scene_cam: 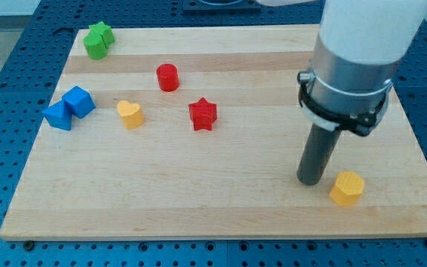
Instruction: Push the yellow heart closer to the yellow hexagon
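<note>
The yellow heart (130, 114) lies on the wooden board at the view's left, just right of the blue blocks. The yellow hexagon (346, 188) lies near the board's bottom right. My tip (311, 180) rests on the board just left of the yellow hexagon, with a small gap between them. The tip is far to the right of the yellow heart.
A red cylinder (167, 77) and a red star (203, 114) lie between heart and tip. A blue cube (78, 101) and a blue triangular block (58, 116) sit at the left. Two green blocks (98, 40) sit at the top left. The board's edge (221, 230) runs along the bottom.
</note>
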Tool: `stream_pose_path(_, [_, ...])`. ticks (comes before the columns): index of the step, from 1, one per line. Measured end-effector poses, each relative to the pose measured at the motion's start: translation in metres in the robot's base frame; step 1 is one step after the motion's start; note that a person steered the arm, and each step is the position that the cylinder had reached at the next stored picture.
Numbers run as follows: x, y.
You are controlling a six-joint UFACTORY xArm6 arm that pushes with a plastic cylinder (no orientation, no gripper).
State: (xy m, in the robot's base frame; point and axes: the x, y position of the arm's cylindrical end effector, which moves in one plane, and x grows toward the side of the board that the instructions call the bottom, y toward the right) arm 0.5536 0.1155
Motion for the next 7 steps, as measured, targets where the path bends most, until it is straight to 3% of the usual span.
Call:
stream_pose_path(1, [0.018, 0.003])
stream_pose_path(3, [0.014, 0.06])
stream_pose_path(4, [-0.007, 0.034])
stream_pose_path(6, [-0.127, 0.04])
stream_pose_path(7, [-0.171, 0.005])
